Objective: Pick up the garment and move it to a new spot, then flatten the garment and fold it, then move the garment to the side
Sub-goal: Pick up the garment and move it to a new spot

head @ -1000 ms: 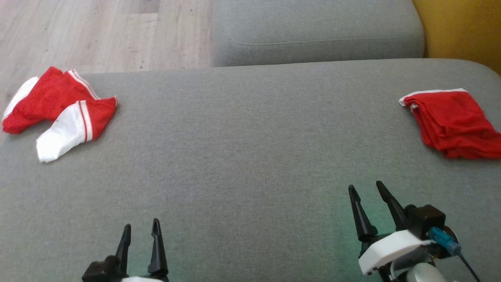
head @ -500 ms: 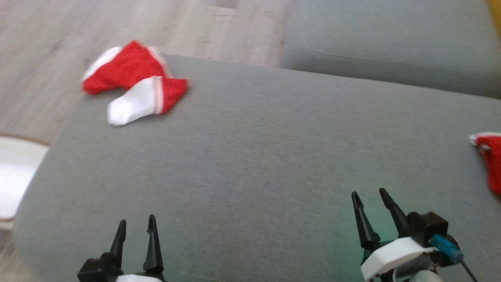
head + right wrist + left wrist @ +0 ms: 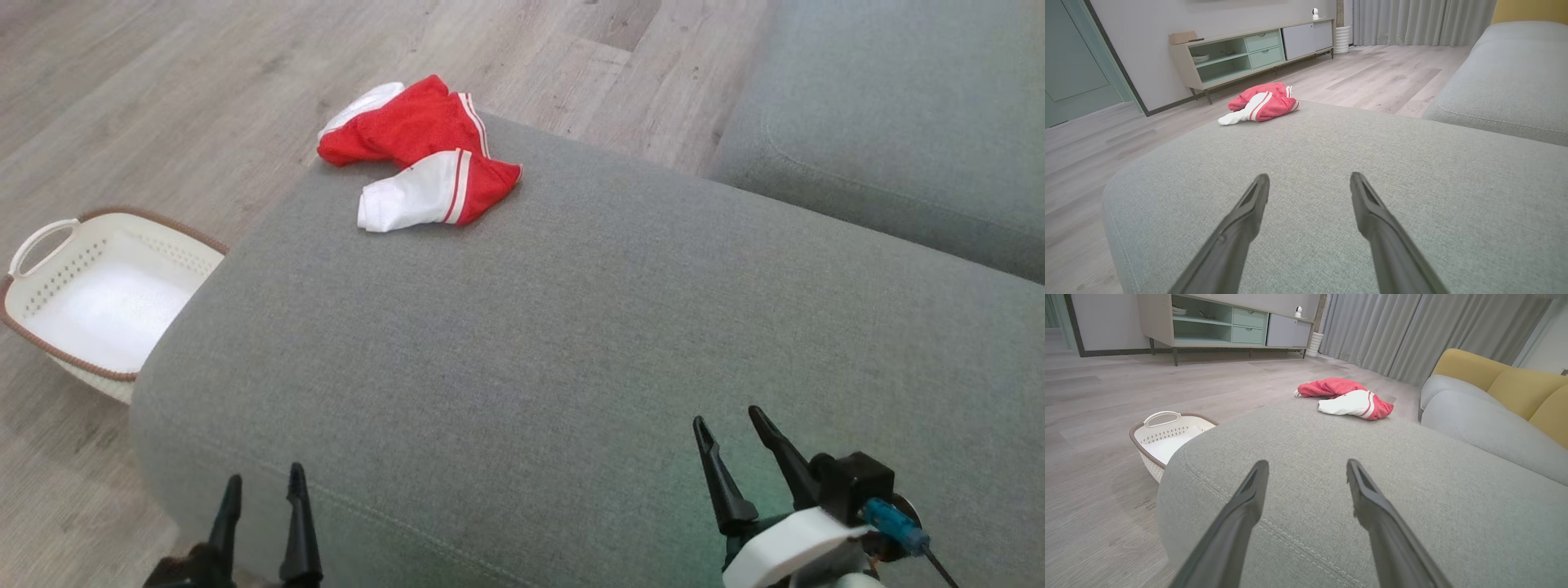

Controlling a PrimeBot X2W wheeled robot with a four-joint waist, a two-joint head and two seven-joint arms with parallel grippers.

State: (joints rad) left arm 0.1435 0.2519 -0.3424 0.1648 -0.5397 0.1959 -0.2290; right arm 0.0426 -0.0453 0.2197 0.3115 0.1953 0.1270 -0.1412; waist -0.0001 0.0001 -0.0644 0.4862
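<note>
A crumpled red and white garment (image 3: pixel 420 159) lies at the far left corner of the grey cushion (image 3: pixel 571 343), partly over its edge. It also lies far ahead in the left wrist view (image 3: pixel 1347 399) and in the right wrist view (image 3: pixel 1261 103). My left gripper (image 3: pixel 263 488) stands open at the cushion's near left edge, nothing between its fingers (image 3: pixel 1306 467). My right gripper (image 3: pixel 729 423) is open over the near right of the cushion, fingers spread and empty (image 3: pixel 1309 179). Both are far from the garment.
A white basket (image 3: pixel 90 298) with a brown rim stands on the wood floor left of the cushion, also in the left wrist view (image 3: pixel 1167 437). A second grey cushion (image 3: pixel 898 122) lies at the back right. A low cabinet (image 3: pixel 1249 53) stands against the far wall.
The head camera has swung left: the folded red garment at the right has left the picture and the basket has come in. Both grippers stay open and empty.
</note>
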